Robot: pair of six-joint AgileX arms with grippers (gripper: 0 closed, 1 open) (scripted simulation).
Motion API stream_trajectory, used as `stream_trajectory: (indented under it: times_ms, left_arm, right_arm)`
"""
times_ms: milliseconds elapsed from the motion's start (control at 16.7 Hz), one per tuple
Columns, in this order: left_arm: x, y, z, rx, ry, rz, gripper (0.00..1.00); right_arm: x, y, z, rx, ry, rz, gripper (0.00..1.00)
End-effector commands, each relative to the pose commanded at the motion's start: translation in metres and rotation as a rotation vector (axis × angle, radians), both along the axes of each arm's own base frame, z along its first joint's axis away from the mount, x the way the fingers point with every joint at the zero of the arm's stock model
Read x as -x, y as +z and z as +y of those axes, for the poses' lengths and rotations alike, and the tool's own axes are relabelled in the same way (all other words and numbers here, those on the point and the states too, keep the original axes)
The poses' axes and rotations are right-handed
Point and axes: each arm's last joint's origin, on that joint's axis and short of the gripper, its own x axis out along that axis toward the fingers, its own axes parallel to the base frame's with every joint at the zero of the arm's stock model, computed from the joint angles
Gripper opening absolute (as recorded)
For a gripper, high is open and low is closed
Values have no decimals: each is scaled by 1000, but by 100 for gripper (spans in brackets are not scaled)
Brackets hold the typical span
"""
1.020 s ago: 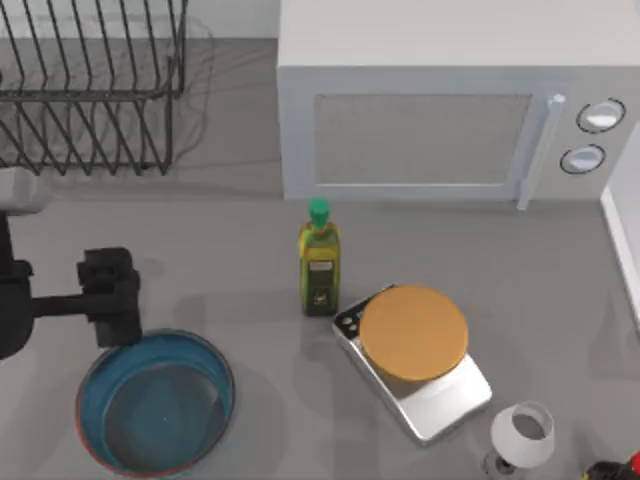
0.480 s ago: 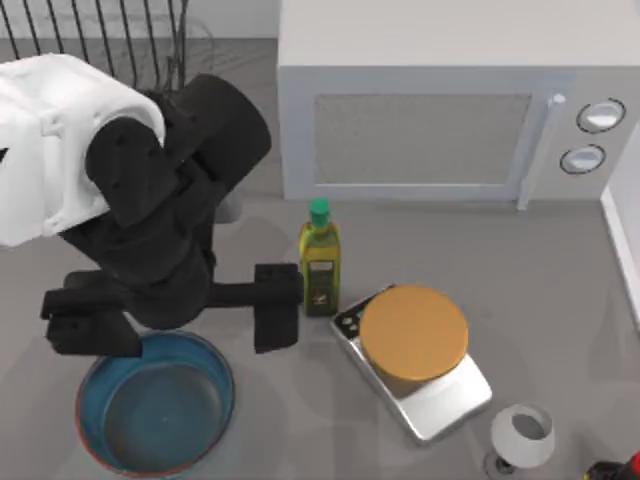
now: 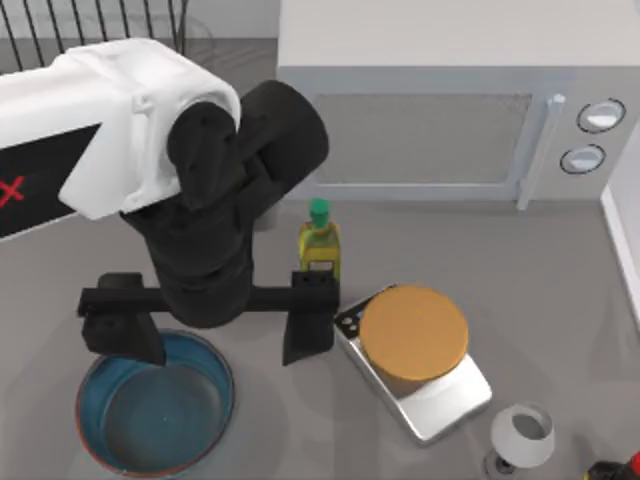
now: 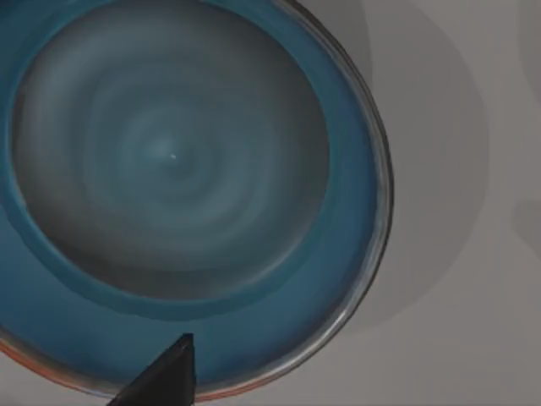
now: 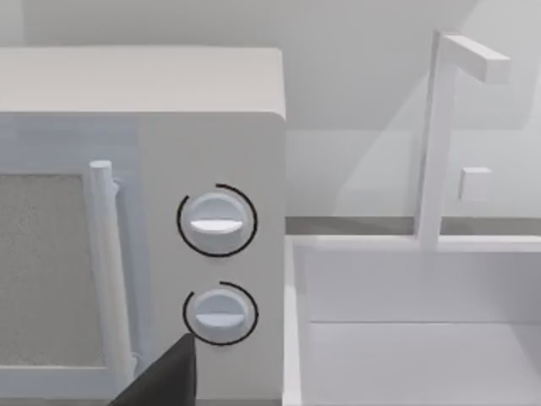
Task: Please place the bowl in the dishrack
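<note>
The blue bowl (image 3: pixel 155 405) with a reddish rim sits on the table at the front left. My left gripper (image 3: pixel 212 342) hangs above the bowl's far edge, open wide: one finger (image 3: pixel 122 330) stands over the rim and the other (image 3: pixel 308 325) reaches out past it toward the scale. In the left wrist view the bowl (image 4: pixel 177 169) lies directly below, and one dark fingertip (image 4: pixel 165 382) shows over its rim. The black wire dishrack (image 3: pixel 150 18) stands at the back left, mostly hidden behind my left arm. My right arm (image 3: pixel 612 468) is parked at the front right corner.
A green-capped oil bottle (image 3: pixel 319 245) stands just behind the left gripper's right finger. A scale with an orange disc (image 3: pixel 413 332) is to the right, with a white wine glass (image 3: pixel 522 436) near the front. The microwave (image 3: pixel 430 130) fills the back; a white sink (image 5: pixel 414 321) lies beside it.
My left arm has swung in from the left. Its gripper has moved right, still open wide, to above the bowl's far edge. The bowl has not moved.
</note>
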Motion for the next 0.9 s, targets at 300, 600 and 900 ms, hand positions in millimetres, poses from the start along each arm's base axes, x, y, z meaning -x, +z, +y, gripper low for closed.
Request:
stream_trajectory:
  times_ms: [300,600,900]
  left_arm:
    - [-2,-20,0,-3,0,3,100]
    - [-3,-79,-2,7,0,-8,100]
    - [0,-100,0,0,0,0,100]
  right_arm:
    - [0,0,0,0,0,0,100]
    - [0,0,0,0,0,0,100]
    - [0,0,0,0,0,0,100]
